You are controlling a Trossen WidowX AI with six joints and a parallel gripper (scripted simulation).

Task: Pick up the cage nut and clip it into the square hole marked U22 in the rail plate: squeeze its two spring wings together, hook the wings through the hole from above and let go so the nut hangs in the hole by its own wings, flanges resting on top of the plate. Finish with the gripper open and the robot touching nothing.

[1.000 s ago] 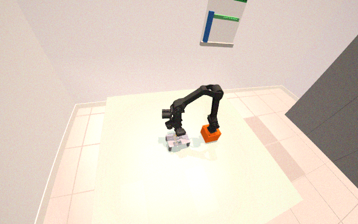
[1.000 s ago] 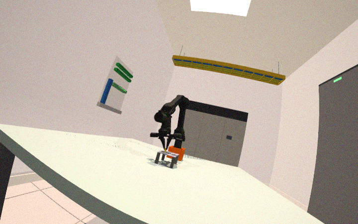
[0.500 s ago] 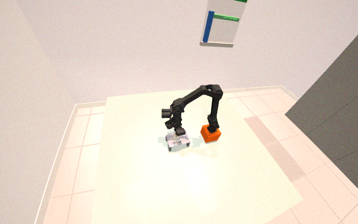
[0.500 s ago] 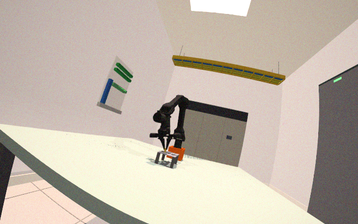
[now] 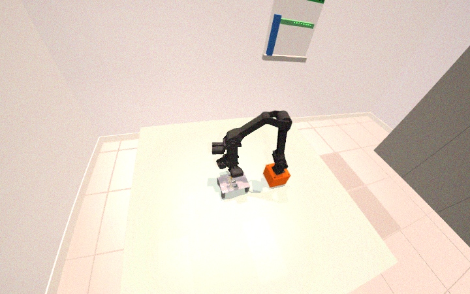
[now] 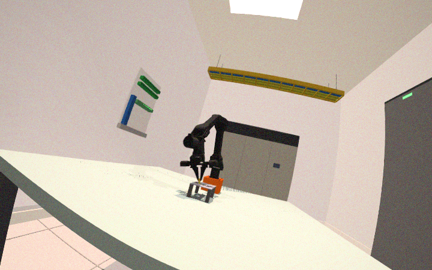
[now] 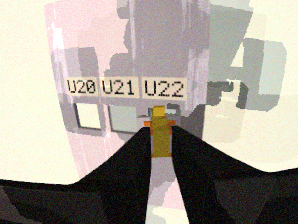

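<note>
Wrist view: the claw (image 6: 199, 180) (image 7: 160, 133) pinches the yellow cage nut (image 6: 199, 182) (image 7: 161, 135) between its two fingertips, right at the square hole marked U22 (image 7: 172, 109) in the rail plate (image 5: 239, 183) (image 6: 208, 185) (image 7: 92, 155). Whether its wings are hooked through, I cannot tell. The plate stands on legs on the table (image 5: 194, 235) (image 6: 222, 229), near the orange base (image 5: 276, 181) (image 6: 218, 185).

nut and fingers block U22, U21 hole (image 7: 123, 118) unobstructed
</note>
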